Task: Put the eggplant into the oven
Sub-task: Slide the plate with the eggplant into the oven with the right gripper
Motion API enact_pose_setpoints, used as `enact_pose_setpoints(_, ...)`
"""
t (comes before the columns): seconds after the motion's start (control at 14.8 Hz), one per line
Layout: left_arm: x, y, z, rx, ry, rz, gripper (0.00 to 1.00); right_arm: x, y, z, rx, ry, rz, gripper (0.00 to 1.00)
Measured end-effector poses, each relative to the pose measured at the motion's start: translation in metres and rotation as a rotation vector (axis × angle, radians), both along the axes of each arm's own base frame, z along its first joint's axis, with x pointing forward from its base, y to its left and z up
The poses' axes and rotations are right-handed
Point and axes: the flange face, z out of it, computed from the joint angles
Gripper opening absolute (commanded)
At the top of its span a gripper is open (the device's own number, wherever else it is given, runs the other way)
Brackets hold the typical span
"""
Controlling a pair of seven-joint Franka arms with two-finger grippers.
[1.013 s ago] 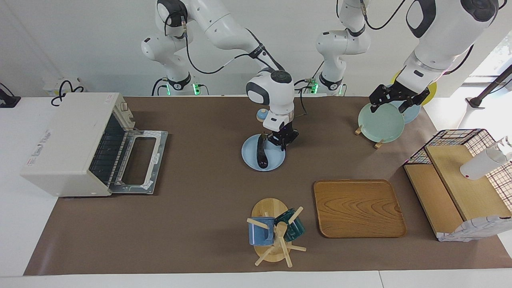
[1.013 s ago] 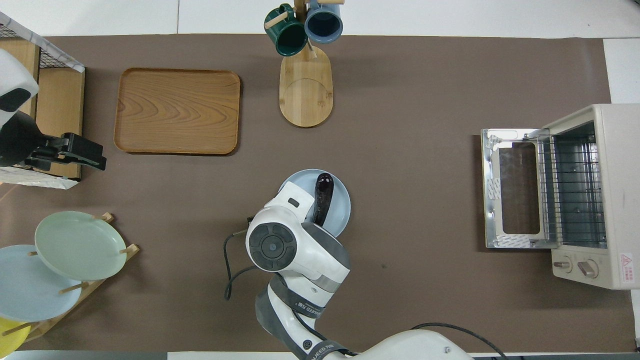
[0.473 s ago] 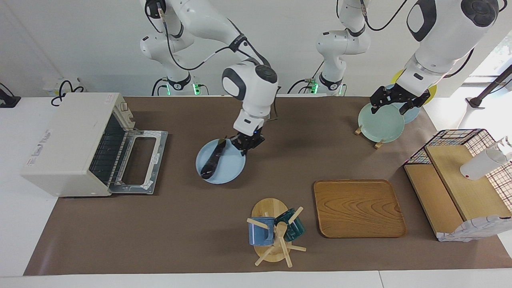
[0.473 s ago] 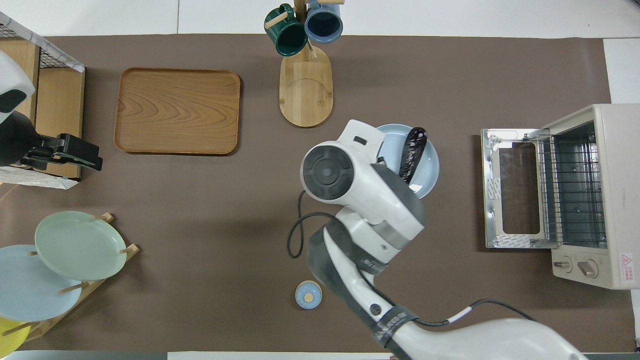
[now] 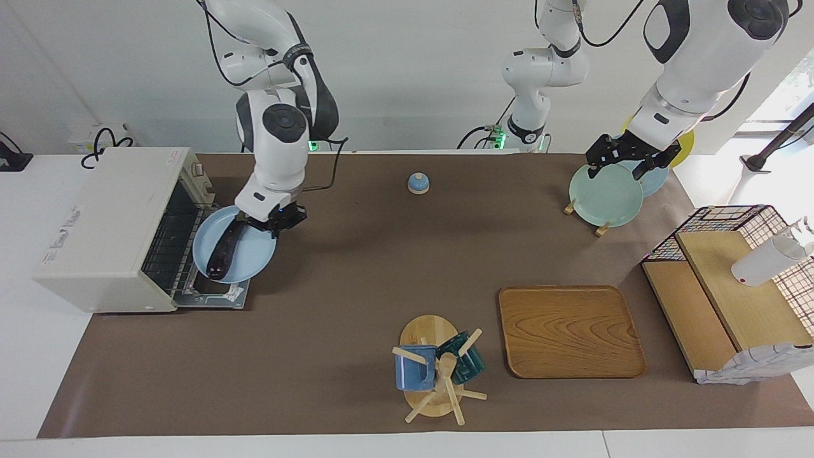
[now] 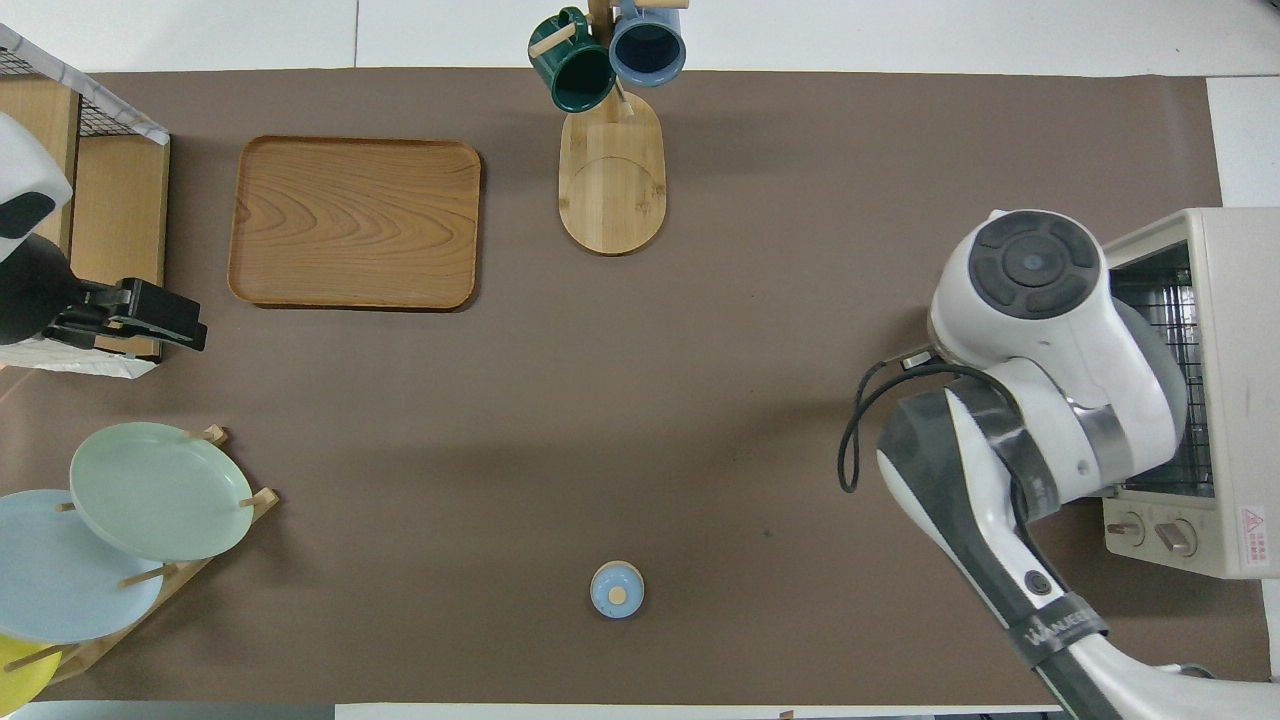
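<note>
Currently, right arm: reaches from its base to the oven's front; it hides the plate and eggplant in the overhead view.
Right gripper (image 5: pixel 275 221): raised over the oven's dropped door, pinched on the rim of the light blue plate (image 5: pixel 253 257).
Eggplant (image 5: pixel 224 249): dark, glossy, lying lengthwise on the light blue plate, not touched by the fingers.
Light blue plate: held in the air, tilted, over the open door and just at the oven mouth.
Oven (image 5: pixel 108 222): cream toaster oven at the right arm's end of the table, door (image 5: pixel 213 294) folded down flat, wire rack (image 6: pixel 1165 300) visible inside.
Left gripper (image 5: pixel 626 157): up by the shelf's edge, jaws fully open and holding nothing; the left arm waits.
Plate rack (image 6: pixel 190 560): wooden, at the left arm's end, close to the robots, holding a pale green plate (image 5: pixel 604 194), a blue one and a yellow one.
Small blue lid (image 5: pixel 418 182): with a wooden knob, on the mat near the robots, mid-table.
Wooden tray (image 5: pixel 570 331): flat on the mat, farther from the robots than the plate rack.
Mug tree (image 5: pixel 432 375): wooden, beside the tray, carrying a blue mug (image 6: pixel 647 45) and a dark green mug (image 6: pixel 570 70).
Shelf (image 5: pixel 731 305): wooden with wire mesh, at the left arm's end of the table.
</note>
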Motion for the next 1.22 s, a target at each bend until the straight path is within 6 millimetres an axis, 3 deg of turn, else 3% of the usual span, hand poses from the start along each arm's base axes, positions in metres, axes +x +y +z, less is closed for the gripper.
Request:
enact_pose_setpoints(0.27,0.001,0.000,0.003,-0.001,-0.014,0.000,1.00,-0.008,-0.064,-0.015,0.008,0.064,0.032,0.00)
enact_pose_setpoints(0.54,0.001,0.000,0.003,-0.001,-0.015,0.000,1.00,-0.010,-0.100,-0.021,0.019,0.077,0.070,0.00)
enact_pose_setpoints(0.88,0.001,0.000,0.003,-0.001,-0.015,0.000,1.00,-0.028,-0.146,-0.038,0.046,0.044,0.103,0.00)
enact_pose_setpoints(0.95,0.001,0.000,0.003,-0.001,-0.015,0.000,1.00,-0.030,-0.150,-0.039,0.048,0.045,0.106,0.14)
enact_pose_setpoints(1.22,0.001,0.002,0.003,0.000,-0.016,0.003,1.00,-0.032,-0.147,-0.039,0.065,0.045,0.101,0.34)
